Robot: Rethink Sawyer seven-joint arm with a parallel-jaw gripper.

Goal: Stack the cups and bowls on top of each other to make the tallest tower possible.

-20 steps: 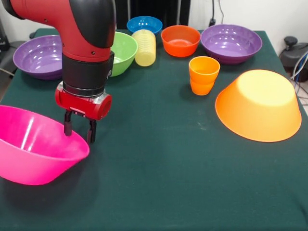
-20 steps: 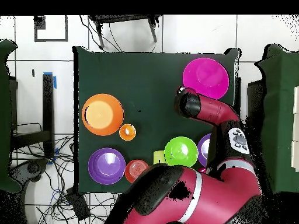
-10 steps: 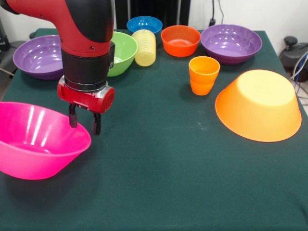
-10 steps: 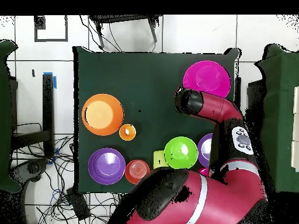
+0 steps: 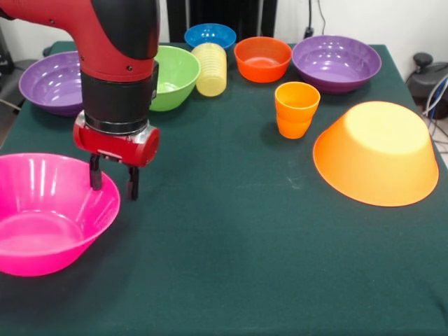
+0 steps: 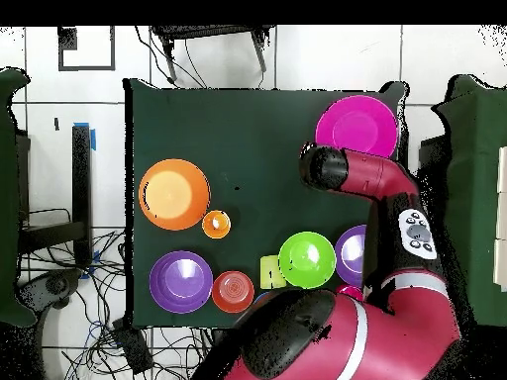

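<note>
Glossy pink bowl (image 5: 45, 217) sits upright at the tabletop's (image 5: 231, 245) 8 o'clock; end effector (image 5: 111, 186) straddles its rim, fully open. Overhead hides the fingers beneath the arm.

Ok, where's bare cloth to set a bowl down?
The widest bare patch is the near middle of the table, between the pink bowl and the upturned orange bowl. The strip between the hand and the orange cup is free too. The far edge is crowded.

No readable text, label, brand or number on anything in view
</note>
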